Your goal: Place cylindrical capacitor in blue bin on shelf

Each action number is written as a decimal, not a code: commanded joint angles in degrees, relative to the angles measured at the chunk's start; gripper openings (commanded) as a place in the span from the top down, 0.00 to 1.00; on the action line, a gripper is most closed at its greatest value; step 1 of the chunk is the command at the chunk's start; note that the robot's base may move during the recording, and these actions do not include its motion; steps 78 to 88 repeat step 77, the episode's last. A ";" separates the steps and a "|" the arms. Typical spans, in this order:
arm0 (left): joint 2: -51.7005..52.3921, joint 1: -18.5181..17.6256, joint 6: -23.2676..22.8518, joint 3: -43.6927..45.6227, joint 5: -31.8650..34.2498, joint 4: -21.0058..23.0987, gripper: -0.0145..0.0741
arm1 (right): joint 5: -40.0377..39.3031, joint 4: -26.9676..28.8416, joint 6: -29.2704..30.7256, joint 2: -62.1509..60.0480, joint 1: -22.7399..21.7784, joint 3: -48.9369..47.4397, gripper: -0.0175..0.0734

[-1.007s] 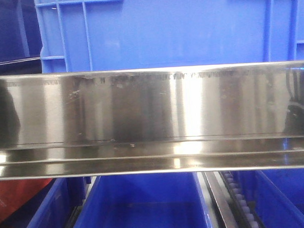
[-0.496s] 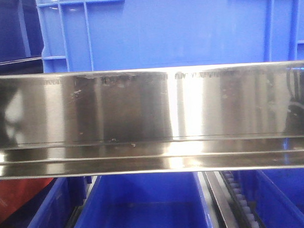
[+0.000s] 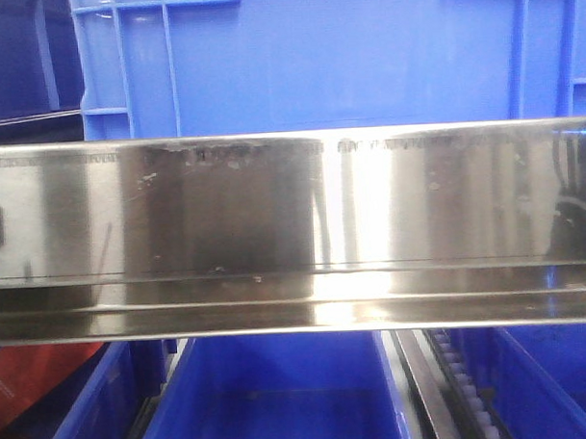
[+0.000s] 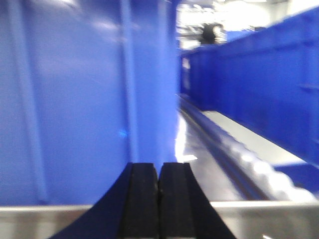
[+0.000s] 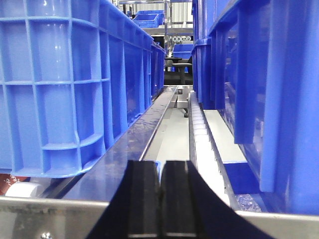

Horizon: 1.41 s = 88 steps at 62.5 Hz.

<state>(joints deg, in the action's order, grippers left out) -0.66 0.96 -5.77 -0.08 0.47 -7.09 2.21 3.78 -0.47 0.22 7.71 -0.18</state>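
Observation:
The shelf's shiny steel front rail (image 3: pixel 293 229) runs across the front view, with a large blue bin (image 3: pixel 335 54) above it and an open blue bin (image 3: pixel 280 393) below. No gripper shows there. My left gripper (image 4: pixel 158 165) is shut, pads together, just over the rail (image 4: pixel 50 219) and facing a blue bin wall (image 4: pixel 75 99). My right gripper (image 5: pixel 159 163) is also shut above the rail (image 5: pixel 45 216), pointing down the gap between two blue bins. A small blue bit (image 5: pixel 158 167) peeks past its tips; I cannot tell what it is. The capacitor is not recognisable in any view.
A ribbed blue bin (image 5: pixel 65 84) stands left of the right gripper and another (image 5: pixel 269 89) close on its right, with a white roller track (image 5: pixel 199 134) between. More blue bins lie below the rail, beside a red surface (image 3: pixel 29 378).
The front view has barely shifted. Reflections on the steel rail have moved, and the dark patch at its left edge has shrunk.

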 commanded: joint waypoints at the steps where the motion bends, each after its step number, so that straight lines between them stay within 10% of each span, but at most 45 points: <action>1: 0.66 2.18 -0.31 0.08 0.02 0.86 0.96 | -1.44 0.07 0.47 -0.22 -0.27 0.18 0.99; 88: 0.66 -2.14 1.31 0.08 -1.16 3.07 0.96 | -1.44 0.07 0.47 -0.22 -0.27 0.18 0.99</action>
